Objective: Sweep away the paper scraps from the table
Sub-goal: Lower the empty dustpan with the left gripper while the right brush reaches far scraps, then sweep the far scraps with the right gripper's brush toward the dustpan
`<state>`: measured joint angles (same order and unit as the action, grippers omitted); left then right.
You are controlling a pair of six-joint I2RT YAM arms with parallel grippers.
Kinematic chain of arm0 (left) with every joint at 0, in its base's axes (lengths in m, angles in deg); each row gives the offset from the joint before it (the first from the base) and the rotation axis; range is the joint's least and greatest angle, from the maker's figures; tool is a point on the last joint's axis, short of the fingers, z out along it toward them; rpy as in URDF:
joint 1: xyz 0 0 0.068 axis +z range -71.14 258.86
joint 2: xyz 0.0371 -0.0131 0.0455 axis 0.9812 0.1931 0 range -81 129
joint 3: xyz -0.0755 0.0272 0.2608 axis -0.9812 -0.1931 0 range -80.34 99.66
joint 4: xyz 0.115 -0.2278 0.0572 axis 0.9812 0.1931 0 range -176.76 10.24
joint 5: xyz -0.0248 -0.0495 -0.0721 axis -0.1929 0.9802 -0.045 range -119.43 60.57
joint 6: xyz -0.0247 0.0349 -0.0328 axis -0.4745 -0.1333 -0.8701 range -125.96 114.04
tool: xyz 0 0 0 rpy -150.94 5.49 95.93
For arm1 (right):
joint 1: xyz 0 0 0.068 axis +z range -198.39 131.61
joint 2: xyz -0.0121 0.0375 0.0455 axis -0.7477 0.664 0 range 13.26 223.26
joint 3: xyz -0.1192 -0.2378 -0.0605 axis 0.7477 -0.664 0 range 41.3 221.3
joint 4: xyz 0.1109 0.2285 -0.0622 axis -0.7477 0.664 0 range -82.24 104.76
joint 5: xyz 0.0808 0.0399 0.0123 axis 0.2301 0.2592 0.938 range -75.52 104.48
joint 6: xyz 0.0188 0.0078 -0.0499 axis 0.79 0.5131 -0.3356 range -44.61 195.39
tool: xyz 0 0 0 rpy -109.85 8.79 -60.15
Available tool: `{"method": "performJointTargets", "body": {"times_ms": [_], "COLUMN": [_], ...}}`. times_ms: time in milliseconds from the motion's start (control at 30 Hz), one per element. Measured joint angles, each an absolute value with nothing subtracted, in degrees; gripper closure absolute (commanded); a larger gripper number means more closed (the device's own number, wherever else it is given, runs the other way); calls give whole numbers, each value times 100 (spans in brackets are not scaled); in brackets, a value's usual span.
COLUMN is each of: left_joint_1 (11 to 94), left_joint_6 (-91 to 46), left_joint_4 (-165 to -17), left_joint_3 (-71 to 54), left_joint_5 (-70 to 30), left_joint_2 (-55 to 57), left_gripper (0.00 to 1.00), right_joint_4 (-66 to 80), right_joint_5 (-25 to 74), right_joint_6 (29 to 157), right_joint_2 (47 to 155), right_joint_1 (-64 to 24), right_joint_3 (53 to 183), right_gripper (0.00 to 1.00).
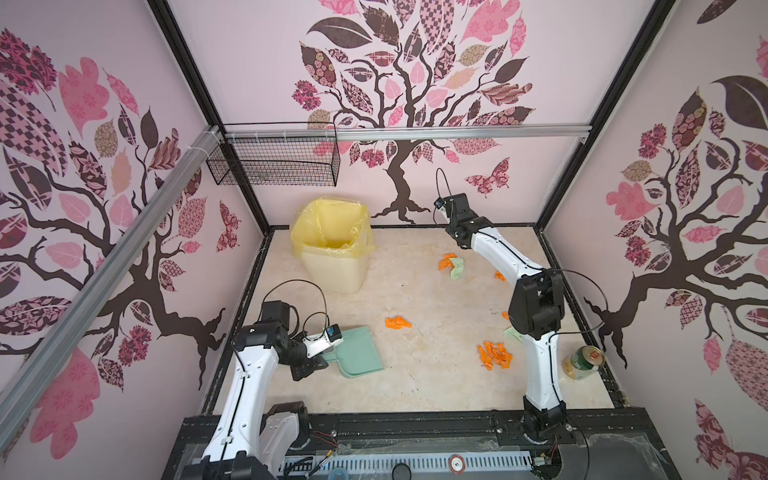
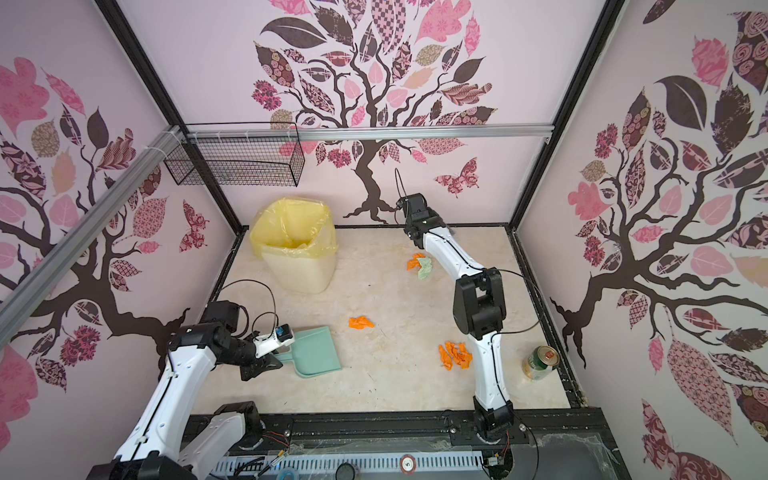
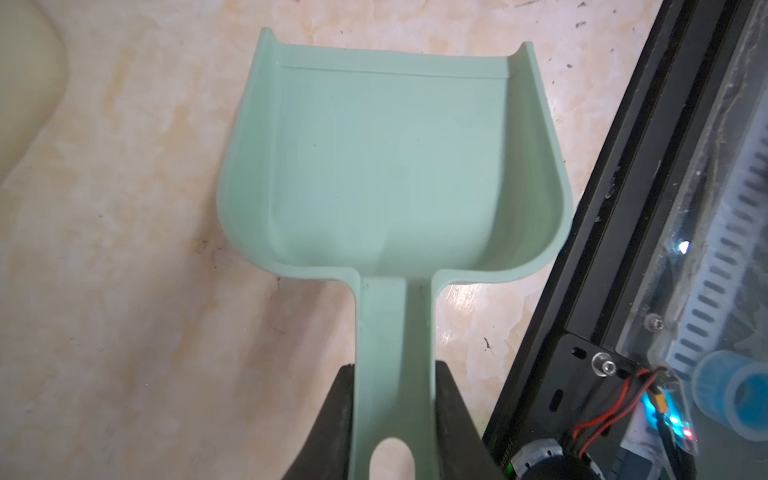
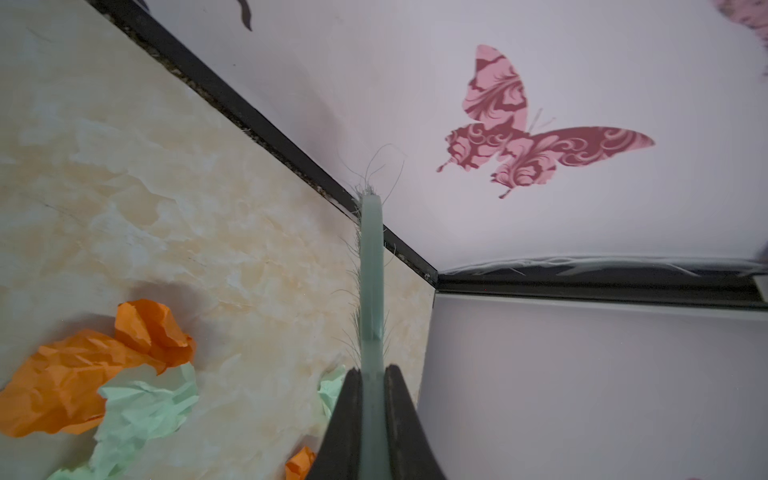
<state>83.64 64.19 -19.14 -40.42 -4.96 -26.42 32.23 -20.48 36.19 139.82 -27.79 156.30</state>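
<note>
Orange and mint paper scraps lie on the beige table [image 1: 415,386]. One clump [image 1: 452,266] [image 2: 419,264] sits far back, a single orange wad [image 1: 397,322] [image 2: 360,322] mid-table, and an orange heap [image 1: 494,354] [image 2: 456,354] by the right arm. My left gripper [image 3: 395,368] is shut on the handle of the empty teal dustpan [image 3: 390,166] [image 1: 359,353], whose handle is up off the table. My right gripper [image 4: 370,372] is shut on a teal brush [image 4: 370,291] near the back corner. Orange scraps [image 4: 79,382] and mint scraps [image 4: 141,411] lie just beside the brush. The right wrist hides that gripper's fingers in both top views.
A bin lined with a yellow bag [image 1: 332,245] [image 2: 297,245] stands at the back left. A green can [image 1: 582,361] [image 2: 540,362] stands near the right rail. A wire basket [image 1: 274,162] hangs on the back wall. Black frame rails [image 1: 415,428] border the table.
</note>
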Motion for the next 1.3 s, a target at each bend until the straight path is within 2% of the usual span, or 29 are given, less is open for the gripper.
{"method": "performJointTargets", "body": {"times_ms": [167,367,567,867,1300], "left_joint_1": [8255,8255,8215,7774,6816], "left_joint_6": [6253,6231,6170,6000,5381], "left_joint_4": [-2660,-3178,-3394,-3597,-4152], "left_joint_3": [-4295,-4232,-3876,-3727,-3707], "left_joint_5": [-605,-539,-454,-577,-747], "left_joint_2": [-2139,-1310,-967,-766,-347], "left_gripper": [100,100,100,100,100], "right_joint_4": [3050,2425,2178,3223,5472], "right_joint_5": [-1830,-1865,-2280,-2448,-2015], "right_joint_6": [3450,3212,3203,4185,6078], "right_joint_2": [14078,14006,13329,12605,11184], "right_joint_1": [-2690,-2463,-1864,-642,665], "right_joint_3": [15134,13811,12747,12310,12305], "right_gripper": [100,100,100,100,100]}}
